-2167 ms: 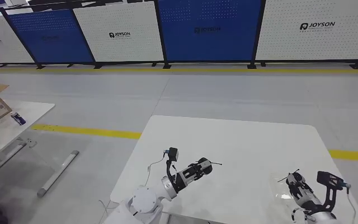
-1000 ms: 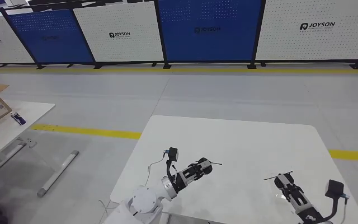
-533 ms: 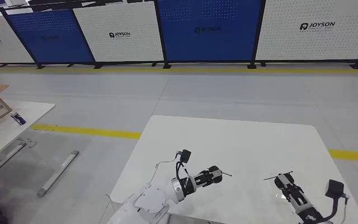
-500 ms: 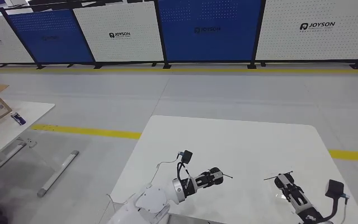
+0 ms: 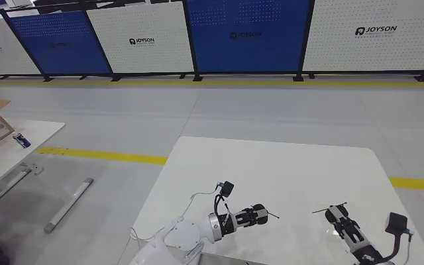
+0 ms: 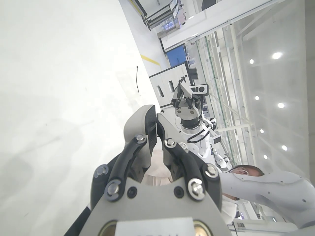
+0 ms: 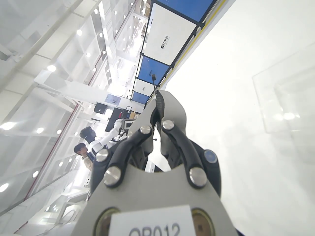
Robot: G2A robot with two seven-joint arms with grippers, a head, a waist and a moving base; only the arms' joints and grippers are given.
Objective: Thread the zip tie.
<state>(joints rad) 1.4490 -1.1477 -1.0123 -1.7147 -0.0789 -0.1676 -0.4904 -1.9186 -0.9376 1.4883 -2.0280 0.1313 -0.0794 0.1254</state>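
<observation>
**LEFT ARM CLOSES THE GAP; THREADING NOT YET BEGUN**

**Top view.** The left gripper [image 5: 264, 213] has travelled across the desk [image 5: 278, 165] toward the right gripper [image 5: 333, 212], ending slightly nearer the robot's edge. The left zip tie [image 5: 272, 215] projects from its jaws and has moved with them, so the jaws are judged closed on it. The right gripper repositioned earlier and has held station for the last second. The right zip tie [image 5: 319, 211] sticks out to both sides of its jaws. The two ties are now near each other but apart.

**Left wrist view.** The jaws of the left gripper [image 6: 155, 117] are fully closed, with the pads together. The left zip tie [image 6: 137, 81] shows as a thin black line against the desk just beyond the tips. The stretch between that line and the pads cannot be made out. The right gripper [image 6: 181, 84] stands farther off, facing this camera.

**Right wrist view.** The jaws of the right gripper [image 7: 158, 99] are closed on the right zip tie [image 7: 154, 81]. Its blocky end protrudes past the tips, above the desk.

**Meaning for the task.** This is judged to be the approach stage. Both ties are secured and the gap has narrowed. The ends must still be brought together and aligned before any threading can occur.
</observation>
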